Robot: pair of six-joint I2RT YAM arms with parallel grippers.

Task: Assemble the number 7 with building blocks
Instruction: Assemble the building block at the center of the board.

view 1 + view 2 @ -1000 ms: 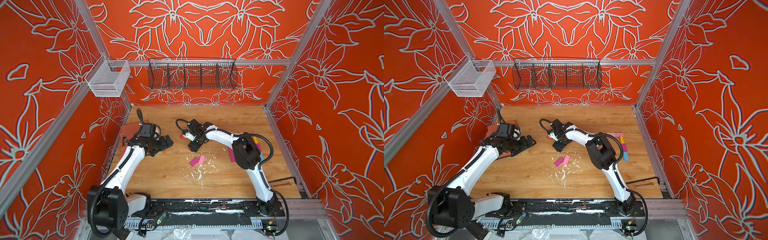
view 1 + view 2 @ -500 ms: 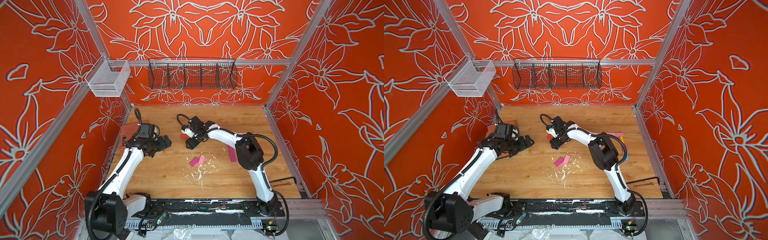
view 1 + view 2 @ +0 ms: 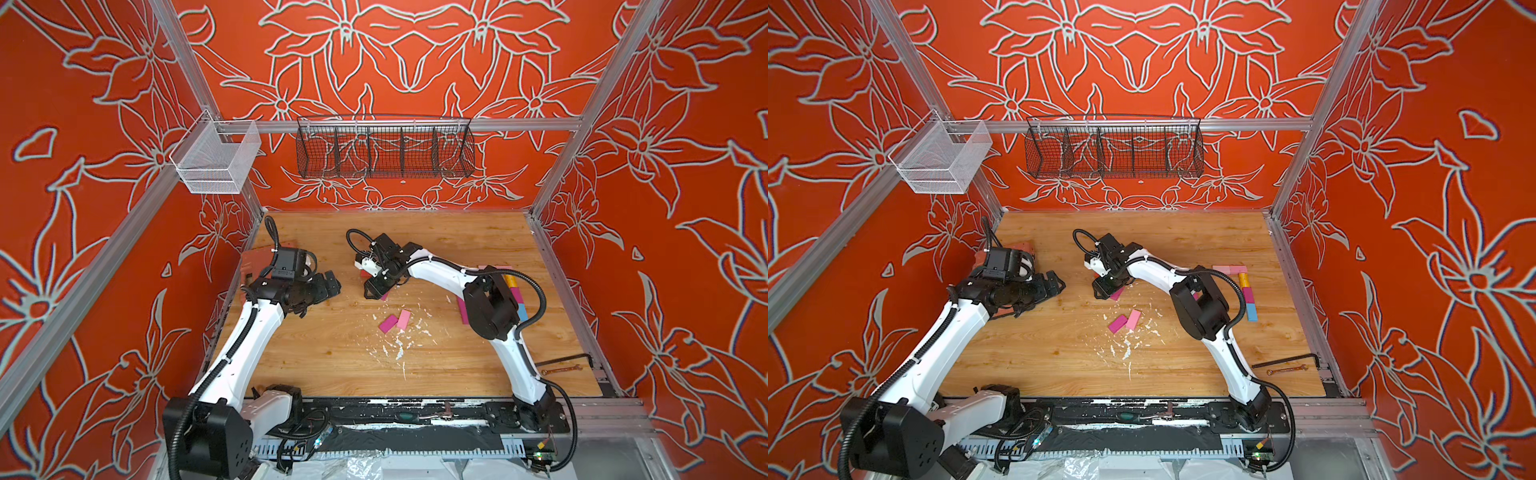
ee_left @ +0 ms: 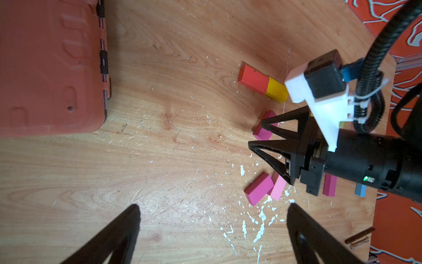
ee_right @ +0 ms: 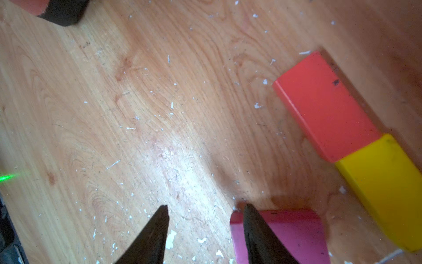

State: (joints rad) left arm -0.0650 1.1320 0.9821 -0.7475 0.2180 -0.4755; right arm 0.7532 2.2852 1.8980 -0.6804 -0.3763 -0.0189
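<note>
Right claw (image 5: pixel 205 206) hangs low over the table with its jaws part-way apart and only bare wood in the gap, so it grasps nothing. One of its fingers (image 5: pixel 258 233) lies over the end of a magenta block (image 5: pixel 303 235), which lies flat on the outer side of that finger. Just beyond, a red block (image 5: pixel 324 107) and a yellow block (image 5: pixel 383 189) lie flat, end to end in one straight line. Left claw (image 4: pixel 213 205) is spread wide and empty, at centre left in both top views, near the red-brown tool case (image 4: pixel 50 68).

Lower in the frame than the right claw, a second magenta block (image 3: pixel 1117 323) and a light pink block (image 3: pixel 1133 319) lie side by side, touching. Both long axes slant from lower left to upper right, the pink one more steeply. The number 7 (image 3: pixel 1248 296) lies at centre right, near the table's right edge. Its pink top bar (image 3: pixel 1229 269) runs left to right. From that bar's right end the stem (image 3: pixel 1244 281) runs toward the bottom of the frame: yellow, magenta, then blue.

The wooden table (image 3: pixel 332 361) is scratched and strewn with white flecks (image 3: pixel 399 349). Orange-red walls (image 3: pixel 415 62) with white flower outlines close it in. A black wire basket (image 3: pixel 384 151) hangs at upper centre and a white mesh basket (image 3: pixel 216 166) at upper left.
</note>
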